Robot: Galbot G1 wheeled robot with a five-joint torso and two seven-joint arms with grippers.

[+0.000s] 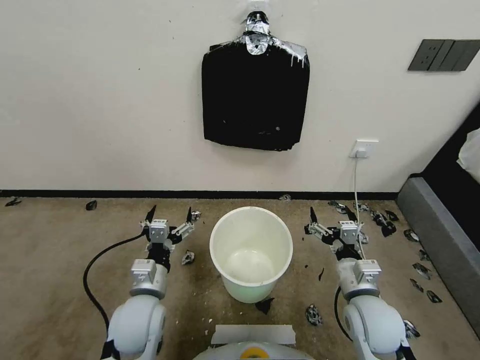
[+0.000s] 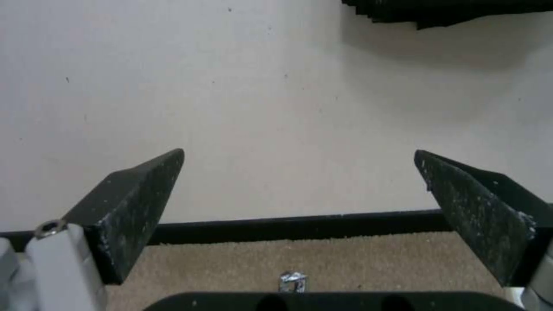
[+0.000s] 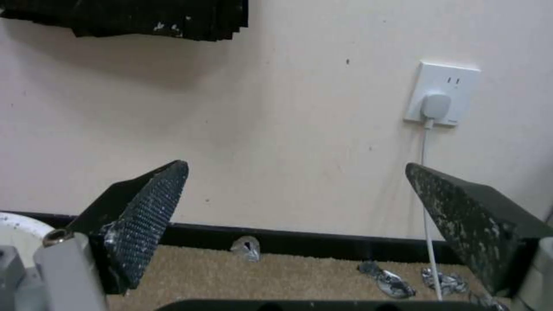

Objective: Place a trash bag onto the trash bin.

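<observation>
The trash bin (image 1: 251, 252) stands upright on the tan carpet (image 1: 60, 270), straight ahead of the robot and a little way out from the wall; its round cream-white mouth is open and nothing lies over its rim. A sliver of that rim shows beside the right pincer's finger in the right wrist view (image 3: 14, 224).

The left pincer (image 1: 170, 216) hangs well above the carpet just left of the bin, its two black fingers (image 2: 138, 203) spread wide apart with nothing between them. The right pincer (image 1: 331, 216) is in a matching place just right of the bin, fingers (image 3: 144, 211) likewise spread wide and holding nothing. Both point toward the far wall.

On that wall, above and beyond the bin, hangs a flat squarish stack of black bags (image 1: 255, 97) fixed at its top with silver tape (image 1: 257, 37). To the right of it a white wall socket (image 1: 363, 148) holds a plug, and a white cord (image 1: 356, 185) runs down from it to the floor. Small torn black scraps (image 1: 380, 220) lie scattered over the carpet, thickest on the right, with a few near the bin's base.
</observation>
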